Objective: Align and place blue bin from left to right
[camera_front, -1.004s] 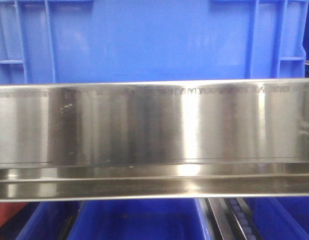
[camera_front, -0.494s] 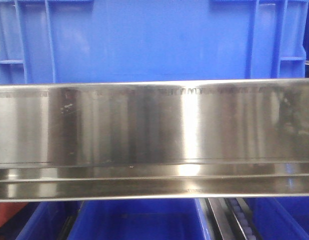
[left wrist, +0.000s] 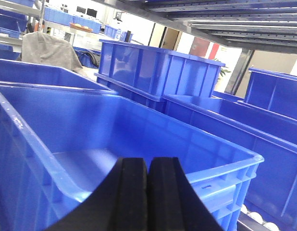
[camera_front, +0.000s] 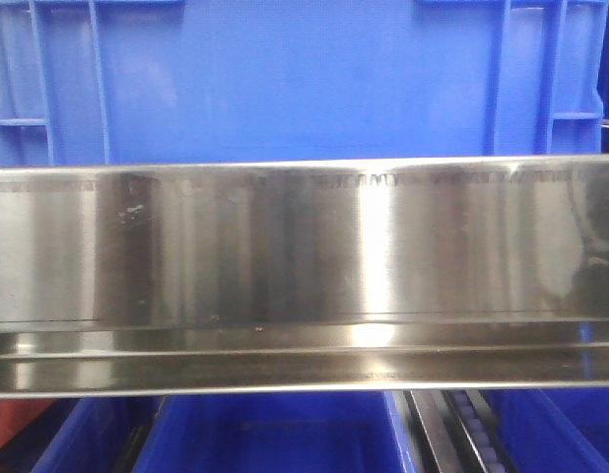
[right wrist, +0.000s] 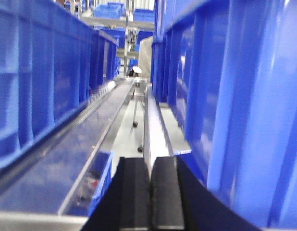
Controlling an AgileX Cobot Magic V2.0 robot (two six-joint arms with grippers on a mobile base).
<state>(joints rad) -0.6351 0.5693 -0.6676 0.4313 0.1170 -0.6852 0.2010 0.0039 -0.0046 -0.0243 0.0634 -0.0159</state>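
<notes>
The blue bin (camera_front: 304, 79) fills the top of the front view, its wide smooth wall standing behind a steel shelf rail (camera_front: 304, 246), with vertical ribs near both corners. In the right wrist view a ribbed blue wall, probably the same blue bin (right wrist: 244, 96), rises close on the right of my right gripper (right wrist: 151, 161), which is shut and empty, low over a steel rail (right wrist: 149, 125). My left gripper (left wrist: 147, 161) is shut with nothing in it, hovering over the near part of an open blue crate (left wrist: 91, 139). Neither gripper shows in the front view.
More blue crates (left wrist: 158, 72) are stacked behind and to the right of the left gripper. A row of blue crates (right wrist: 43, 82) lines the left side of the right wrist view. Crates (camera_front: 275, 434) and a roller track (camera_front: 462, 434) lie below the shelf rail.
The blue bin has not moved. Only a dark reflection at the right end of the steel rail has shifted slightly.
</notes>
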